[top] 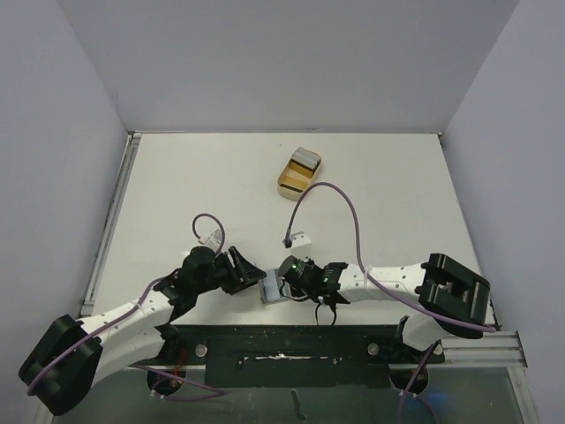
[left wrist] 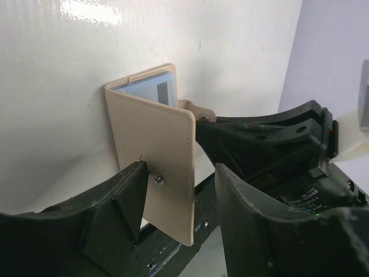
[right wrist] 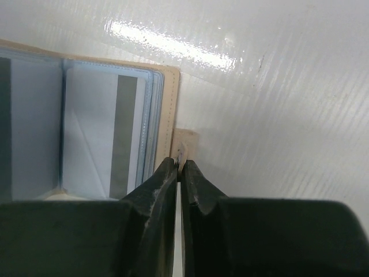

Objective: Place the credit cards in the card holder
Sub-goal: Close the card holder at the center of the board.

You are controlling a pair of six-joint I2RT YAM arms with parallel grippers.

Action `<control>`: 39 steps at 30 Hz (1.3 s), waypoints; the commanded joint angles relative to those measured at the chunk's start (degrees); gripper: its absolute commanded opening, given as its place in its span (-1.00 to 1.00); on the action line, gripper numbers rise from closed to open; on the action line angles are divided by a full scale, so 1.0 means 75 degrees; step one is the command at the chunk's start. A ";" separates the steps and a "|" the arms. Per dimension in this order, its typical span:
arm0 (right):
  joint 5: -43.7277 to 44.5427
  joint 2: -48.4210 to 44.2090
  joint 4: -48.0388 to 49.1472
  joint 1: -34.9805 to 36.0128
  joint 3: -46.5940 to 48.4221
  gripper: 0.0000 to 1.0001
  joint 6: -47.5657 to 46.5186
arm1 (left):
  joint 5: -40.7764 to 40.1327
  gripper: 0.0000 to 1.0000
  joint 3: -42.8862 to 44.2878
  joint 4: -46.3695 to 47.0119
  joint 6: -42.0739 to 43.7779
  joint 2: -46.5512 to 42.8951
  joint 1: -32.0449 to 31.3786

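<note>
White surface, near edge: the tan leather-like bifold card holder (top: 272, 290) sits between both arms. Right fingers (right wrist: 161, 184) are pinched shut on its strap tab (right wrist: 185, 141). Left fingers (left wrist: 118, 199) are partly open, straddling its raised cover.

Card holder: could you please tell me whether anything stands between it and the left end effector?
Nothing visible does: a flap of the card holder stands between the fingers of the open left end effector; the right end effector pinches its strap tab.
</note>
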 commanded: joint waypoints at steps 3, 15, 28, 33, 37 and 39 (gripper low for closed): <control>0.0428 -0.0556 0.0340 -0.0110 -0.0220 -0.89 0.0141 | 0.0052 -0.01 0.0580 0.0920 0.0279 0.0684 -0.0290; 0.0373 -0.0858 0.0610 -0.0187 -0.0455 -0.93 0.0061 | -0.0208 0.04 0.0946 0.0974 0.0610 0.1515 -0.0576; 0.0329 -0.0922 0.0575 -0.0233 -0.0414 -0.93 0.0026 | -0.0361 -0.09 0.1349 0.0455 0.0967 0.2076 -0.0599; 0.0310 -0.0988 0.0563 -0.0233 -0.0403 -0.92 0.0026 | -0.0495 -0.31 0.1401 0.0273 0.1060 0.2286 -0.0609; 0.0219 -0.0938 0.0554 -0.0237 -0.0337 -0.90 0.0014 | -0.0660 -0.35 0.1426 0.0007 0.1129 0.2529 -0.0655; 0.0171 -0.0939 0.0572 -0.0235 -0.0315 -0.90 -0.0003 | -0.0673 -0.36 0.1441 -0.0035 0.1164 0.2681 -0.0669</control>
